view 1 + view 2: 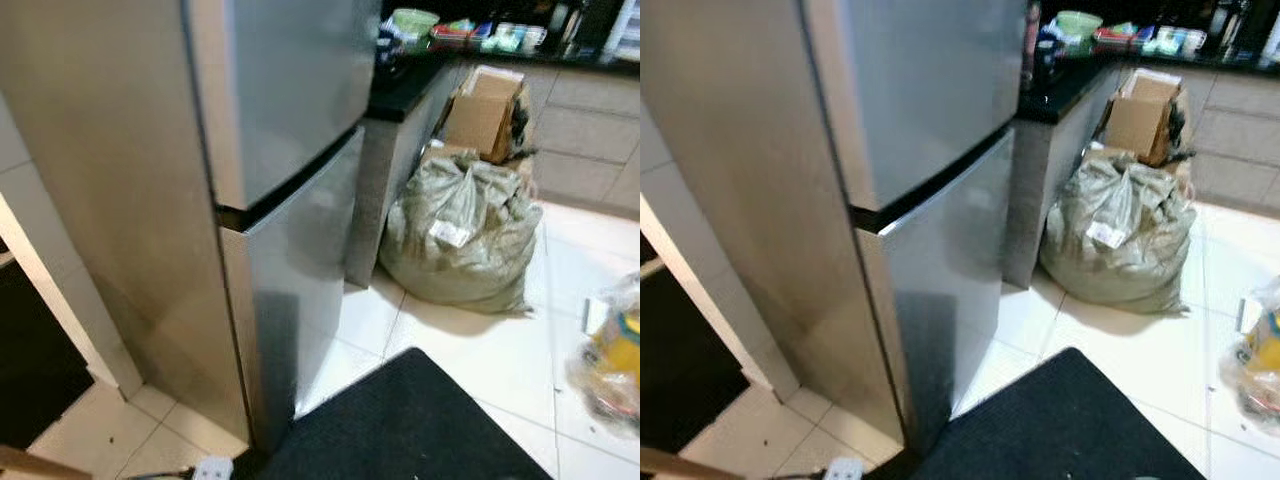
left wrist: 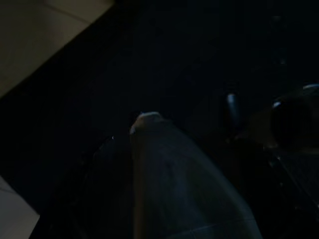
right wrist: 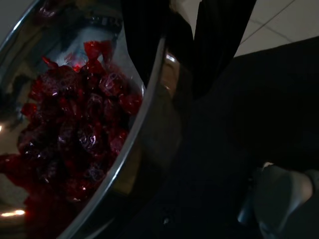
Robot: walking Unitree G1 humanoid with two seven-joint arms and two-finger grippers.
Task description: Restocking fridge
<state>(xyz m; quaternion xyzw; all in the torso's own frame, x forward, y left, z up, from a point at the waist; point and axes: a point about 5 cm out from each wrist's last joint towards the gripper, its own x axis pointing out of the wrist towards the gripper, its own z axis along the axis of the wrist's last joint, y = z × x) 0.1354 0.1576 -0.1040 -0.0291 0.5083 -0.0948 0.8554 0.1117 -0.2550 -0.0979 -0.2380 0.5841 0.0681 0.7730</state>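
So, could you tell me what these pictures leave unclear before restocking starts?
- Fridge: both doors shut, so its contents are hidden; top cut off by the eye views' edge.
- Left wrist view: too dark to identify anything.
- Countertop items: too small and blurred.
- Metal bowl of red wrapped pieces, right gripper on its rim: far side cut off.

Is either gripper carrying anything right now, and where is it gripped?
The right gripper holds a metal bowl of red-wrapped sweets by its rim, one finger inside and one outside. The left wrist view is too dark to tell.
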